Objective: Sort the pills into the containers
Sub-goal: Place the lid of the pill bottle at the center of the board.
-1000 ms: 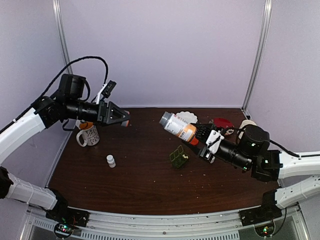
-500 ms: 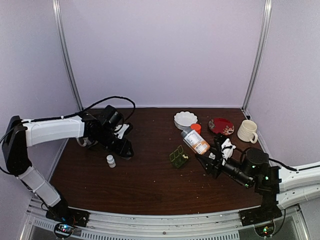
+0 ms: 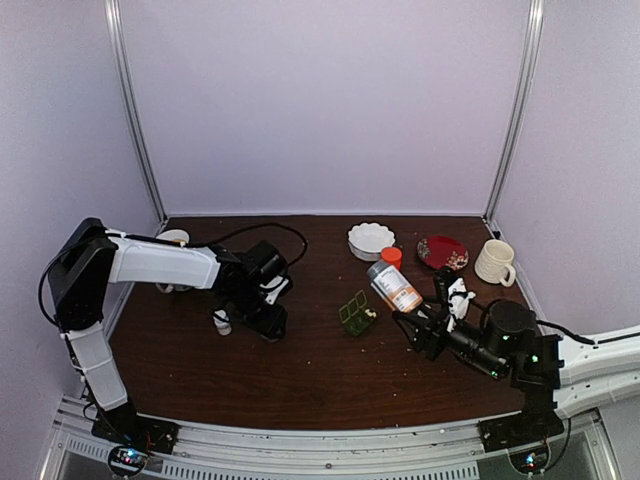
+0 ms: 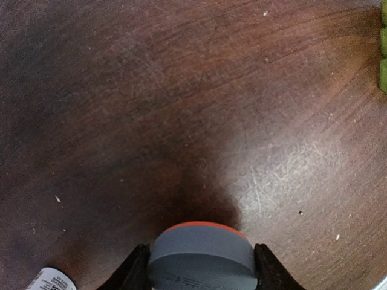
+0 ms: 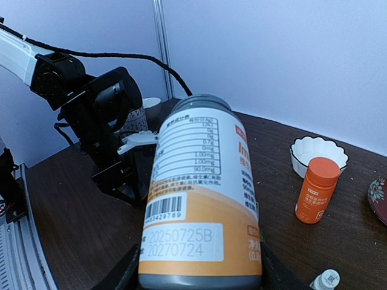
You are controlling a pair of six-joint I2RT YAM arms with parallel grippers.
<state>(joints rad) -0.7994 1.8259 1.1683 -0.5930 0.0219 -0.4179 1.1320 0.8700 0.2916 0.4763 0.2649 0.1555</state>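
The dark-green pill box (image 3: 355, 313) lies open at the table's middle; its edge shows at the right border of the left wrist view (image 4: 383, 54). Tiny whitish specks (image 4: 57, 198) lie scattered on the wood; I cannot tell if they are pills. My left gripper (image 3: 268, 322) is low over the table, left of the box, shut on a grey cap with an orange rim (image 4: 201, 257). My right gripper (image 3: 418, 320) is shut on the base of the grey-capped labelled bottle (image 3: 393, 287), held tilted just right of the box; the bottle fills the right wrist view (image 5: 202, 193).
A small white bottle (image 3: 222, 322) stands just left of my left gripper. An orange bottle (image 3: 392, 256), a white bowl (image 3: 371, 240), a red plate (image 3: 442, 251) and a cream mug (image 3: 494, 261) sit at the back right. Another mug (image 3: 172, 238) is at the back left.
My left arm came almost straight down from high up to the table beside the small white bottle. My right arm lowered the labelled bottle and turned it more upright.
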